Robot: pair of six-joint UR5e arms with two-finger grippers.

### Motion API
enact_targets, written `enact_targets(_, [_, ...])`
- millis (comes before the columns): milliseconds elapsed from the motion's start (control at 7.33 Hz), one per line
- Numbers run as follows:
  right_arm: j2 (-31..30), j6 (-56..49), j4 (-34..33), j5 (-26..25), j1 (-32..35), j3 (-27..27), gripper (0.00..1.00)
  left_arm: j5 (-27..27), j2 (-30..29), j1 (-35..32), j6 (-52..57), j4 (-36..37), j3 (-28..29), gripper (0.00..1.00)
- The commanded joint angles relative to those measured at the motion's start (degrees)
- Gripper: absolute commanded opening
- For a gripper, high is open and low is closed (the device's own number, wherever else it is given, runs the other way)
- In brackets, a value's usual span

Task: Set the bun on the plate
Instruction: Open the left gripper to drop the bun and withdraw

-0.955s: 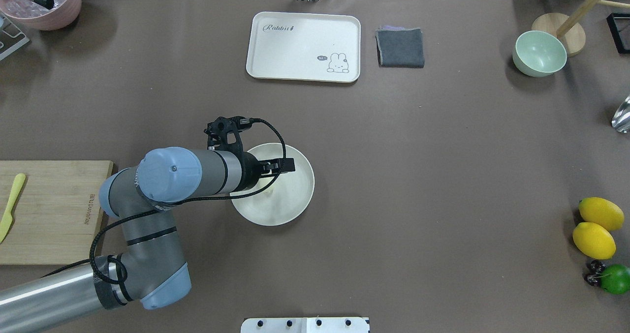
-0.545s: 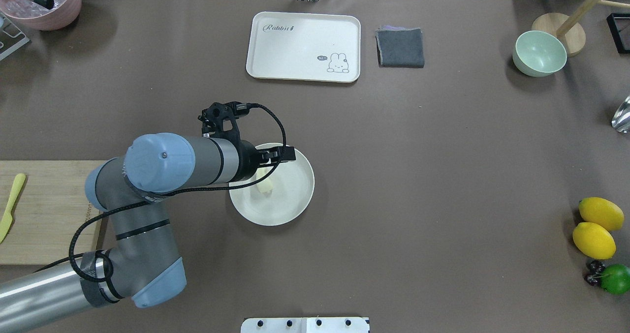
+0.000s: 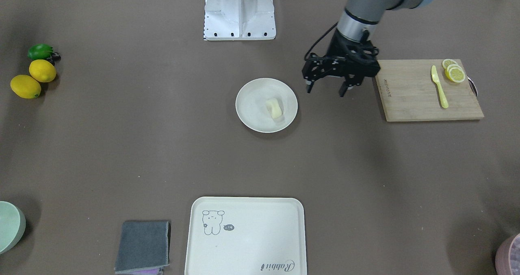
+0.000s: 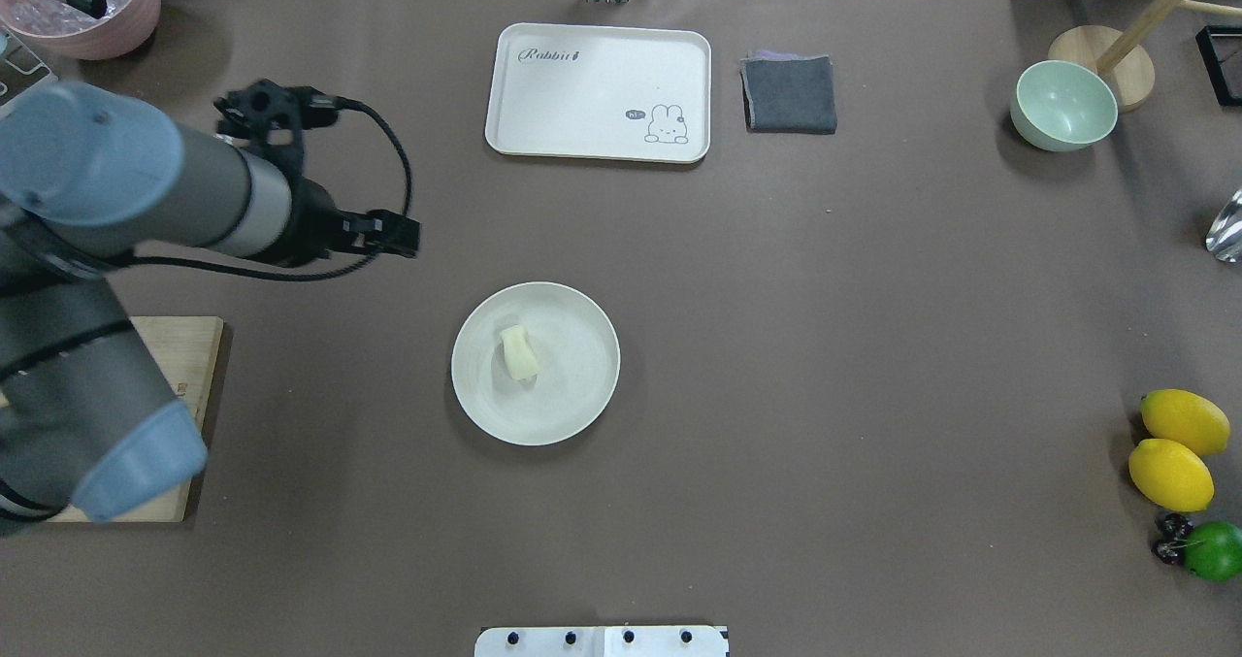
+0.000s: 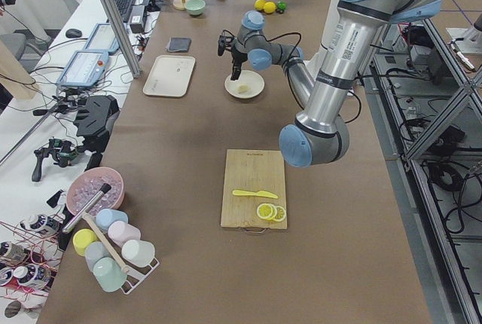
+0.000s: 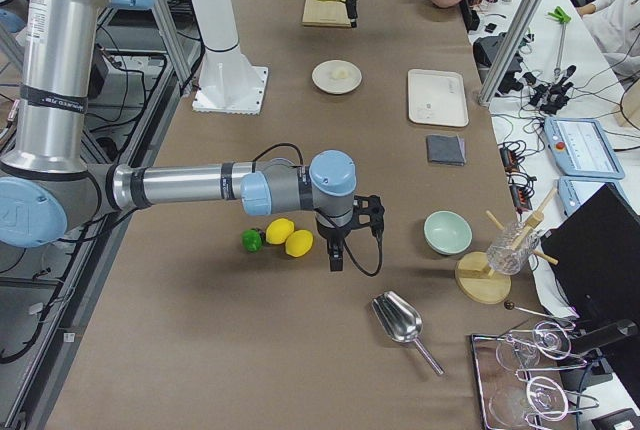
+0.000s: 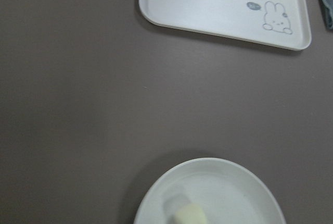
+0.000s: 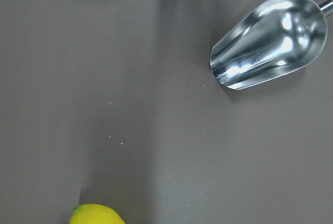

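The bun (image 4: 519,353), a small pale cream lump, lies on the round cream plate (image 4: 582,385) left of its centre, with nothing touching it. The front-facing view shows the bun (image 3: 274,107) on the plate (image 3: 252,104) as well. My left gripper (image 3: 326,90) hangs open and empty above the table between the plate and the cutting board. From overhead the left gripper (image 4: 403,238) is up-left of the plate. The left wrist view catches the bun (image 7: 190,214) and plate (image 7: 234,182) at its bottom edge. My right gripper (image 6: 335,250) stands near the lemons; it is open and empty.
A rabbit tray (image 4: 599,92), a grey cloth (image 4: 789,94) and a green bowl (image 4: 1063,104) line the far side. Two lemons (image 4: 1184,422) and a lime (image 4: 1213,550) sit far right. A cutting board (image 3: 426,90) holds a yellow knife and lemon slices. A metal scoop (image 8: 265,41) lies nearby.
The left gripper has let go of the bun, which now lies on the plate. The arm has risen and swung left, away from the plate.
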Motion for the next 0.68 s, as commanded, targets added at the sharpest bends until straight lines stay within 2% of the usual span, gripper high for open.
enact_targets(0, [-0.6,0.0,0.0,0.1,0.7,-0.1,1.00,-15.0,9.2,-18.6,25.3,1.1,0.1,0.97])
enact_targets(136, [-1.3,0.0,0.1,0.1,1.0,-0.1,1.00,-18.9,10.6,-26.9,37.0,3.4,2.1,0.97])
enact_targets(273, [-1.8,0.0,0.1,0.0,1.3,-0.1,1.00,-19.8,10.5,-33.8,50.6,10.5,3.8,0.97])
enact_targets(409, [-1.4,-1.3,-0.3,0.0,2.6,-0.1,1.00,-19.7,7.9,-39.9,63.2,21.9,5.2,0.97])
enact_targets(545, [-1.5,-6.2,-1.0,-0.2,3.1,-0.6,1.00,-19.5,5.4,-44.8,72.2,29.6,7.5,0.97])
